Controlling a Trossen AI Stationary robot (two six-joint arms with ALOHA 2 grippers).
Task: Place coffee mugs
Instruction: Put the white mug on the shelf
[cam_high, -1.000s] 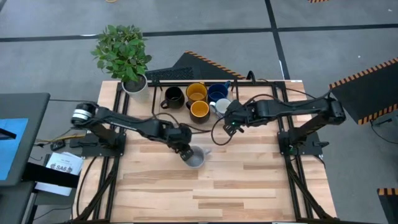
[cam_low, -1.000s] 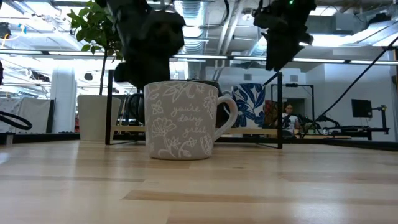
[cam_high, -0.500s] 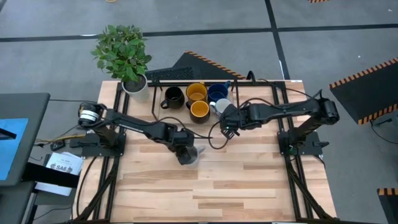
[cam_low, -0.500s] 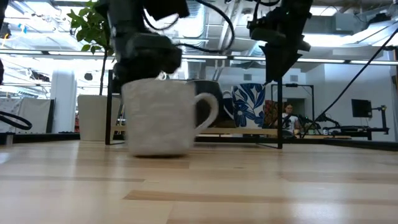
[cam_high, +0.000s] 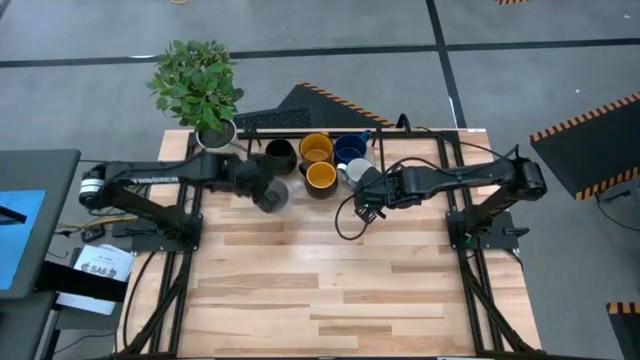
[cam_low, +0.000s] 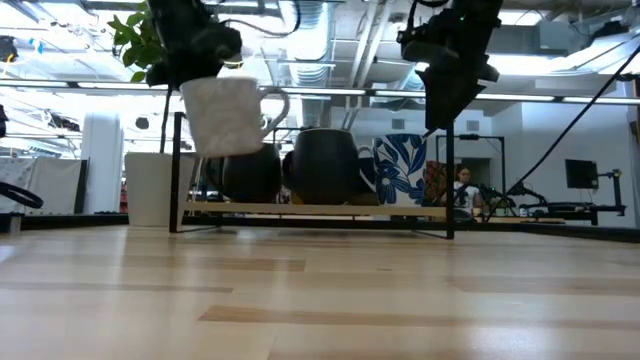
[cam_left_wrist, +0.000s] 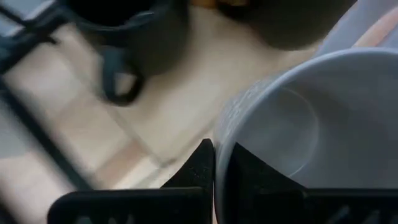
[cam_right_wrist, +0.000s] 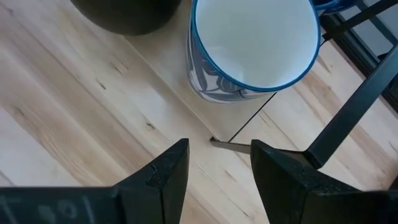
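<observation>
Low view shows the left gripper (cam_low: 190, 45) clamped on the light grey mug (cam_low: 228, 113), airborne; right gripper (cam_right_wrist: 214, 168) spread apart.

Six mugs: one grey (cam_high: 272, 194), one black (cam_high: 279, 156), two yellow (cam_high: 315, 148) (cam_high: 321, 176), one blue (cam_high: 349, 148), one white-and-blue (cam_high: 358, 170). One plant (cam_high: 197, 85).

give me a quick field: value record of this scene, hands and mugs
left hand: shut on the light grey mug, held off the table
right hand: open, hovering by the white mug with blue marks
mugs at rack: black mug, two yellow-orange mugs, dark blue mug
plant pot: table's far left corner
table: light wood
</observation>
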